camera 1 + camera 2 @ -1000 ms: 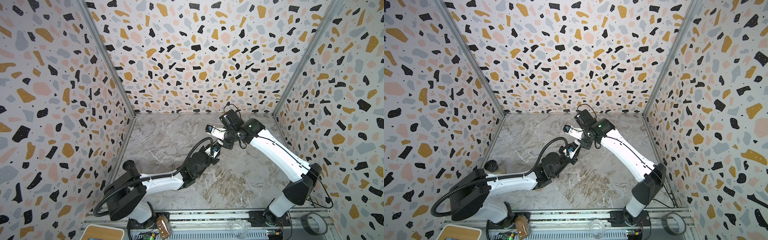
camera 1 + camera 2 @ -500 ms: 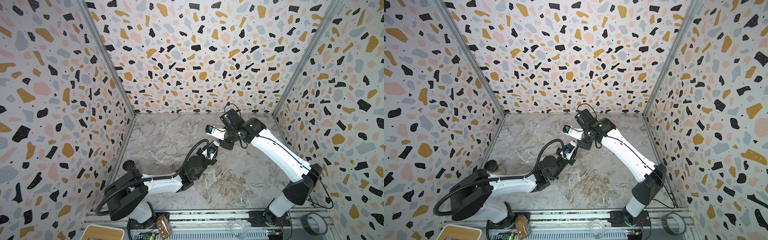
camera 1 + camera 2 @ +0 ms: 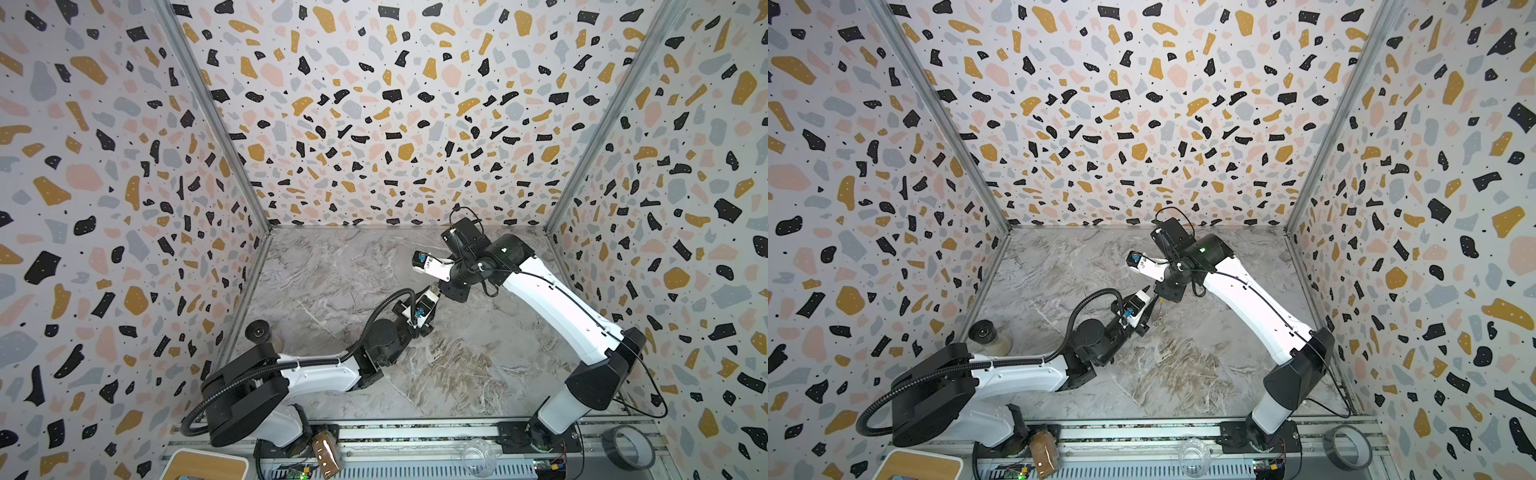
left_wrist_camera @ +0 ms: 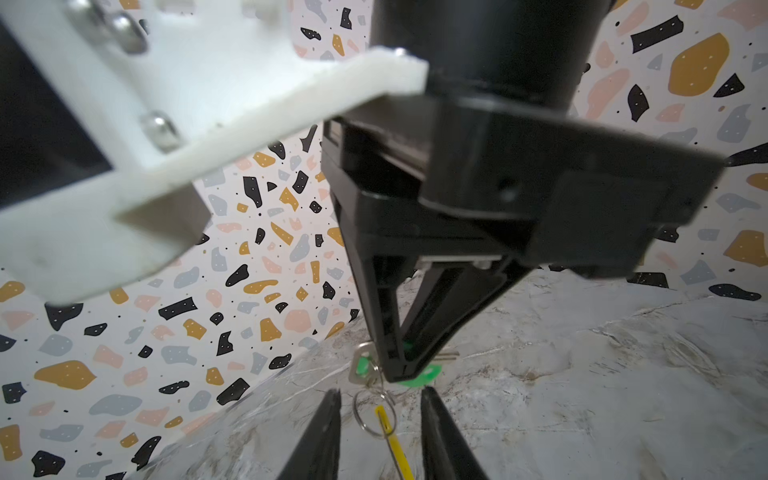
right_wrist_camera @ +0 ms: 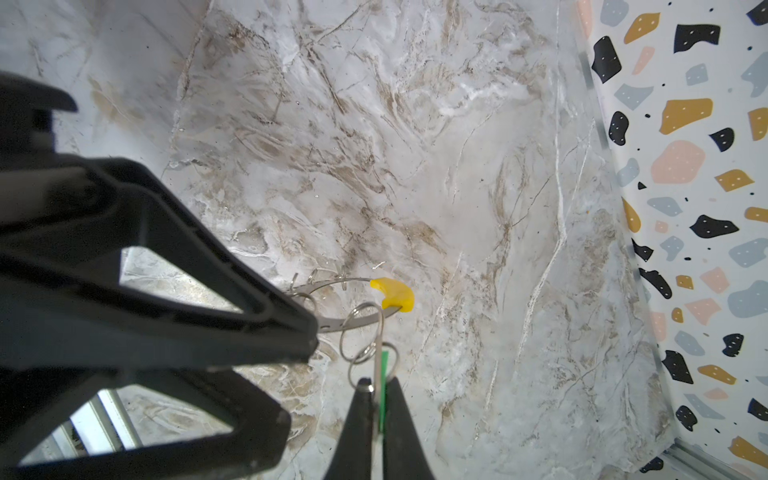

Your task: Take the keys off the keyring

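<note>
Enclosure bounded by three white wall panels printed with black, ochre, pink and grey terrazzo flecks: back (image 3: 395, 124), left (image 3: 104, 208), right (image 3: 685, 208). Bare aluminium corner posts (image 3: 217, 124) join them. Floor is a grey-and-brown marbled sheet (image 3: 332, 270), evenly lit. Slotted aluminium rail (image 3: 415, 432) runs along the front edge.

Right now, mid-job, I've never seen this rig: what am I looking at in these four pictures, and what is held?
Two white-and-black robot arms, left arm and right arm, meet over a marble table. Both top views look down on the whole booth; each wrist view looks forward from that arm's wrist. The right gripper is shut on the green-tagged key, linked by small split rings to the keyring, a thin metal hoop with a yellow sleeve. The left gripper straddles that sleeve; whether it pinches the hoop, I cannot tell.
</note>
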